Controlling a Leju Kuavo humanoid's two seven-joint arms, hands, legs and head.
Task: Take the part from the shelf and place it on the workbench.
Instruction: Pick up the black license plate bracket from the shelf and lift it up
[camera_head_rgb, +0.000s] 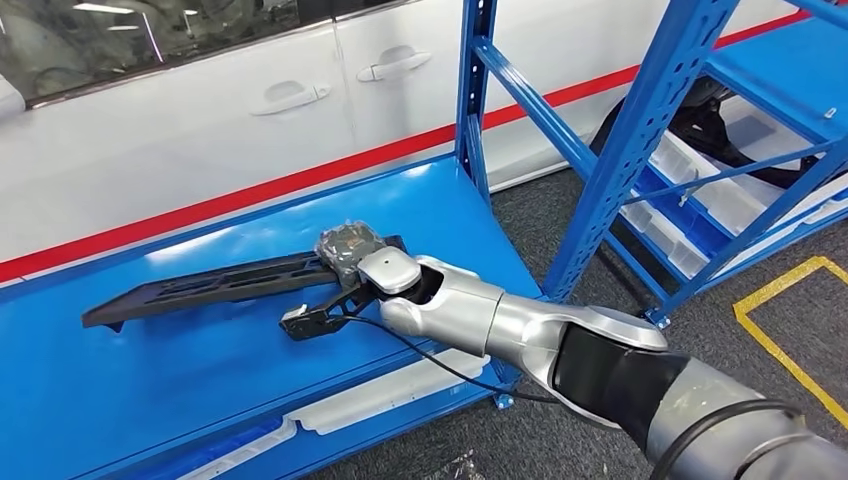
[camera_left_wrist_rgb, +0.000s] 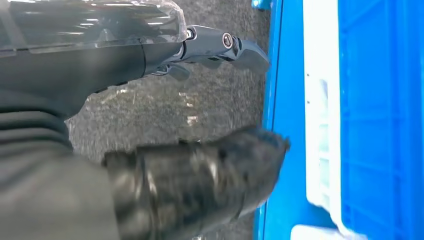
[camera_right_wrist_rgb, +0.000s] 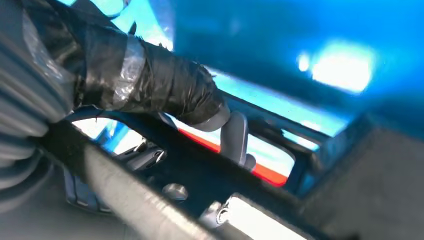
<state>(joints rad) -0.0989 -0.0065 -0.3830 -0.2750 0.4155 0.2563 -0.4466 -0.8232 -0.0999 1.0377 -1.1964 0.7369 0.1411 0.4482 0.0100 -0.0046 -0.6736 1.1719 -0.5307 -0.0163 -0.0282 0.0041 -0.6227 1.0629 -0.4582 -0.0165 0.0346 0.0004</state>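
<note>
Item: right hand (camera_head_rgb: 352, 262), fingers (camera_right_wrist_rgb: 165, 92) wrapped round the near end of the long black part (camera_head_rgb: 200, 288); we judge the end grip suits lifting it clear. Part is held up on edge above the blue shelf (camera_head_rgb: 120, 390), running toward nine o'clock. Left hand (camera_left_wrist_rgb: 195, 185): curled, we see nothing held.

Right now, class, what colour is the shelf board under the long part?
Bright blue shelf board; the head view shows it best.
</note>
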